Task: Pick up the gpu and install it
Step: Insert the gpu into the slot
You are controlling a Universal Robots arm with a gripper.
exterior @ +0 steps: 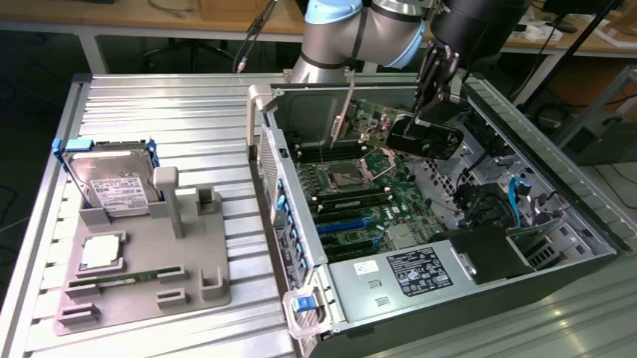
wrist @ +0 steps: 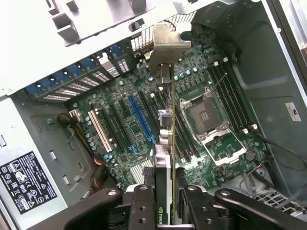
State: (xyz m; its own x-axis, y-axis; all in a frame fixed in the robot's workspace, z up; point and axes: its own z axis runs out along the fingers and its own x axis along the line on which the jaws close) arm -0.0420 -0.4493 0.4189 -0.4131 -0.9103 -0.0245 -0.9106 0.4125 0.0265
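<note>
gpu (wrist: 166,125) gripped in end effector (wrist: 167,197), over motherboard (wrist: 196,80)

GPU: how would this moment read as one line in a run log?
held: gpu, edge-on | jaws: shut on gpu | position: above motherboard inside open computer case | installed: not yet

On the table (exterior: 149,97), a holder (exterior: 189,294) sat at the exterior view's left, with the hard drive (exterior: 115,183) standing at its far end, a processor chip (exterior: 101,252) nearer and a memory stick (exterior: 130,277) nearest, while the open computer case (exterior: 309,112) lay at the exterior view's right. Inside the case the motherboard (exterior: 368,209) lay flat, with the power supply (exterior: 418,272) at its near end. The gpu (wrist: 163,165) hung on edge above the motherboard, beside the processor socket (wrist: 206,115), clamped in the gripper (wrist: 168,211)
</note>
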